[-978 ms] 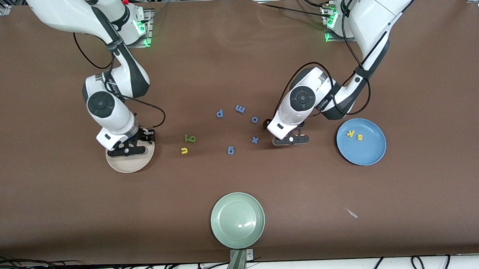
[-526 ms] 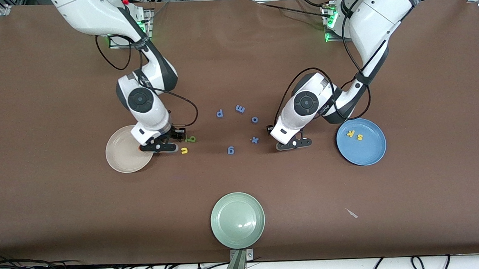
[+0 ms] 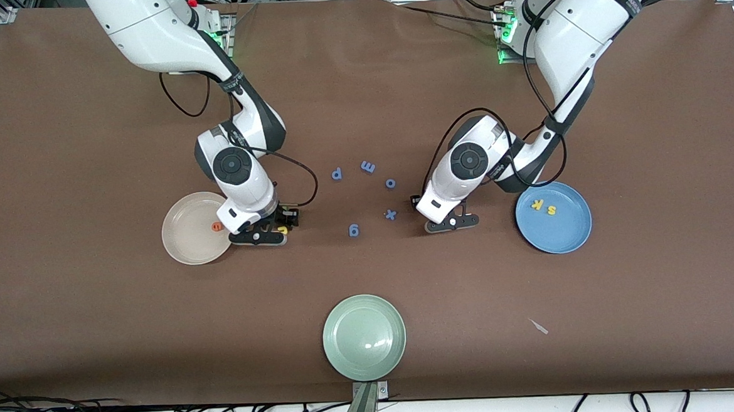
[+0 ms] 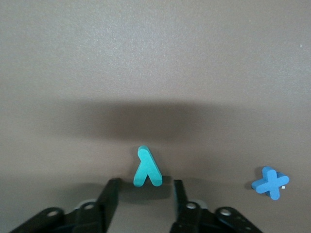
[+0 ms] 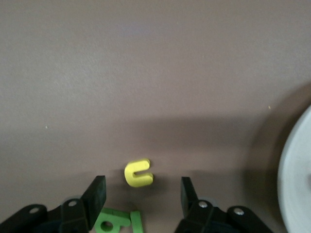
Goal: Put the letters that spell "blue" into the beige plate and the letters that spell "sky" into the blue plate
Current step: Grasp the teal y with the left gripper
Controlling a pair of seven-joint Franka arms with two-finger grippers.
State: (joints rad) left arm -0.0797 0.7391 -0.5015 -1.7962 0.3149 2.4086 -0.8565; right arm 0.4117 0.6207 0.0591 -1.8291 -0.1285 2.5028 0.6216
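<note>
**Two grippers are low, one beside the beige plate**

Next to the beige plate (image 3: pixel 180 241), which holds the orange e (image 3: pixel 216 226), the right gripper (image 5: pixel 142 194) has open jaws around the yellow u (image 5: pixel 138 173). Farther from that plate, the left gripper (image 4: pixel 144 196) jaws, open, flank the teal y (image 4: pixel 146 167)

A round, shallow cream-beige plate (image 3: pixel 183 231) is sitting toward the right arm's end of the desk, carrying a tiny orange foam letter e (image 3: pixel 217 226) lying flat. Just beside it, a yellow foam letter u (image 5: pixel 138 173) and green foam letters b (image 5: pixel 112 221) and l (image 5: pixel 136 222) are lying flat on the brown desk. A teal-green foam letter y (image 4: pixel 146 167) is lying flat on the desk too. Toward the left arm's end, a solid blue round plate (image 3: pixel 563 236) is holding a yellow k (image 3: pixel 536 204) and a yellow s (image 3: pixel 551 209).
</note>
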